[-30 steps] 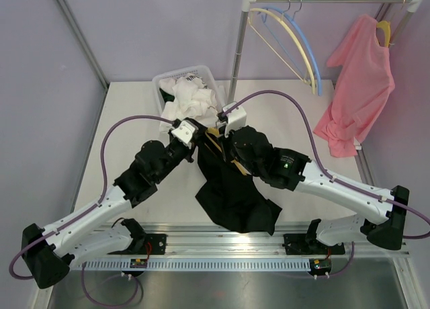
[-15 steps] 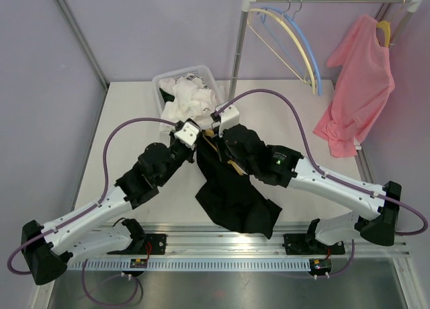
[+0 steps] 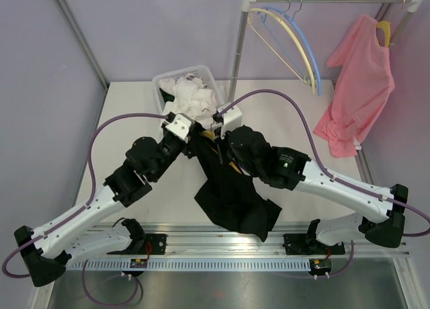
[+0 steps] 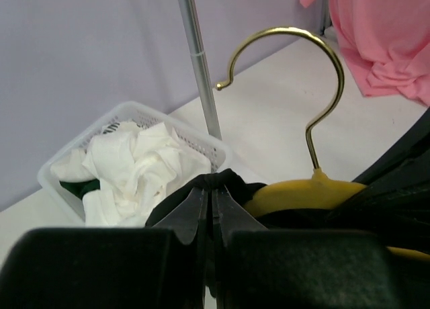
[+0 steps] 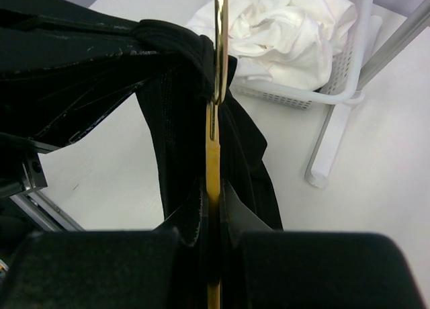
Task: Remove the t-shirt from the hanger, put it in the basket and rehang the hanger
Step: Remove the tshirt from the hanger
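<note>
A black t-shirt [image 3: 228, 195] hangs from a yellow hanger [image 4: 302, 191] with a gold hook [image 4: 322, 74], held up over the table's middle. My left gripper [image 4: 211, 188] is shut on a bunched fold of the black t-shirt's [image 4: 232, 180] neck, just left of the hanger. My right gripper [image 5: 213, 188] is shut on the yellow hanger [image 5: 213, 154], whose thin edge runs between the fingers. Black t-shirt cloth [image 5: 181, 107] drapes on both sides of it. In the top view both grippers [image 3: 195, 136] [image 3: 216, 134] meet at the shirt's top, and its body trails toward the near edge.
A white basket [image 3: 161, 82] full of white clothes stands at the back, right behind the grippers. A metal rack pole [image 3: 238, 54] rises beside it, carrying bare cream and blue hangers [image 3: 306, 54] and a pink shirt [image 3: 359, 87] at far right.
My left arm has risen, lifting the shirt's neck beside the hanger. The right arm has shifted only slightly with the hanger.
</note>
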Motion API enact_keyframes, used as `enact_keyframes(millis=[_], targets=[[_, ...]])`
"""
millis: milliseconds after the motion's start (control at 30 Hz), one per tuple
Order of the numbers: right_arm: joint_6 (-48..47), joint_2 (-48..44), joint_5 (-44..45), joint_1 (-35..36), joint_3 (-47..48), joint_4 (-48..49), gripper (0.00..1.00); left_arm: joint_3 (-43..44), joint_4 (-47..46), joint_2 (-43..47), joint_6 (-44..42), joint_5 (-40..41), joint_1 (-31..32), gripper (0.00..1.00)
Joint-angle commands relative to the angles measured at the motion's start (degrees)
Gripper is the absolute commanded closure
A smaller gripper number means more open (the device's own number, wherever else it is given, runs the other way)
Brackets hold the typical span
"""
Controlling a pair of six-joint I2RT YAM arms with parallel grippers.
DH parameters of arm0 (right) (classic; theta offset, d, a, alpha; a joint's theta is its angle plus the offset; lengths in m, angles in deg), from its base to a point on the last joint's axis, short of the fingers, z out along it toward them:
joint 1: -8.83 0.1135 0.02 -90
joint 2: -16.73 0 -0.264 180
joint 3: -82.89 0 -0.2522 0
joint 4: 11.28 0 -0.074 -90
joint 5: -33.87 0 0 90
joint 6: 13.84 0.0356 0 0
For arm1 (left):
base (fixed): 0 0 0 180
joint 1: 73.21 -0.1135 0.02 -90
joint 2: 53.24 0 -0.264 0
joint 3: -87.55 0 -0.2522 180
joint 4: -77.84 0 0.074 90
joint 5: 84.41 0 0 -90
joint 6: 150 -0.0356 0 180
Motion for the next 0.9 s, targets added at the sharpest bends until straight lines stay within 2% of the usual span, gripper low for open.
enact_keyframes(millis=[0,200,367,533,633,667,733,767,867], targets=[[0.35,-1.55,1.11,1.14,3.78,-2.16,1.00,6.18,-4.02,0.84,-1.04,-2.62,0.84,1.00],[-0.08,-0.49,2.08,1.14,5.54,-1.99,1.00,8.65,-2.18,-0.56,-0.87,-5.17,3.47,1.00],[0.00,-0.58,4.80,1.23,5.45,0.55,1.00,7.07,-2.00,-1.35,-1.48,-4.12,8.04,1.00],[-0.87,-2.33,7.97,1.23,3.96,4.42,1.00,5.31,-1.56,-2.85,-1.74,-3.34,8.93,0.98],[-1.49,-3.65,9.02,1.23,2.03,7.84,1.00,4.34,-1.04,-2.41,-3.85,-5.61,8.93,0.71],[-1.75,-4.09,9.11,1.15,1.59,8.64,1.00,4.34,-0.16,-1.98,-4.11,-6.66,8.93,0.57],[-2.19,-5.14,10.43,1.23,0.71,10.22,1.00,4.60,0.63,-1.71,-3.94,-7.72,8.93,0.51],[-2.37,-5.41,10.87,1.15,-0.08,11.54,1.00,5.21,1.68,-1.36,-4.03,-7.90,8.93,0.43],[-2.72,-6.11,12.27,1.23,-0.88,12.87,1.00,6.36,3.43,-0.83,-4.38,-8.43,8.84,0.37]])
